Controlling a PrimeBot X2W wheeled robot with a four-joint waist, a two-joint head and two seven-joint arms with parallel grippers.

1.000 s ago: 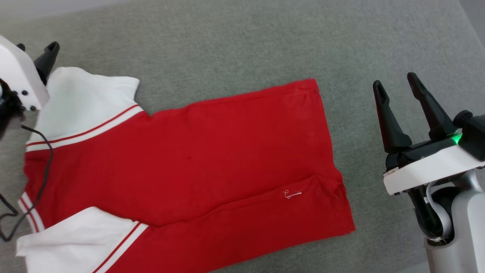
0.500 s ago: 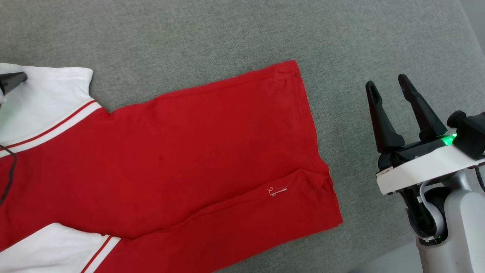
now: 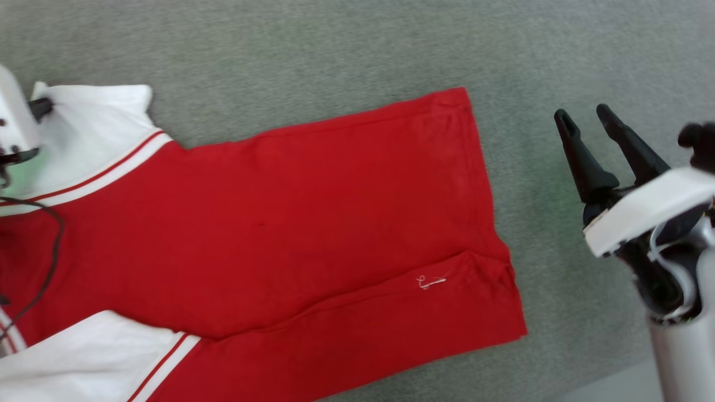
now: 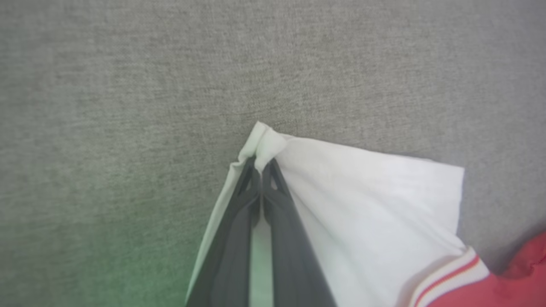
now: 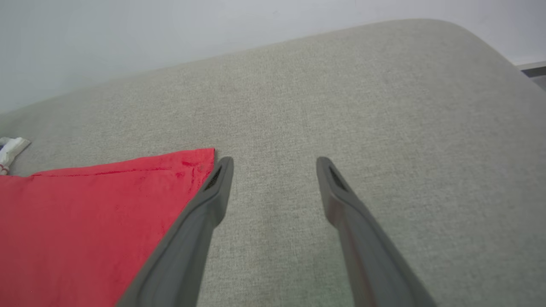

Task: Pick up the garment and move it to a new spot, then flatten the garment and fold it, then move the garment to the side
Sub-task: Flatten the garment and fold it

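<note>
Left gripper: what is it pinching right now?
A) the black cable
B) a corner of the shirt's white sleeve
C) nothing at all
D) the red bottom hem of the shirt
B: in the left wrist view the left gripper is shut on a bunched corner of the garment, at its white sleeve.

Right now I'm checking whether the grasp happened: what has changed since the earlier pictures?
The left gripper has closed on a corner of the white sleeve of the garment; a second ago its fingers stood open there. The head camera shifted, so the garment's slide is only apparent. The right gripper stays open and empty to the side; the garment still lies flat on the grey cushion.
</note>
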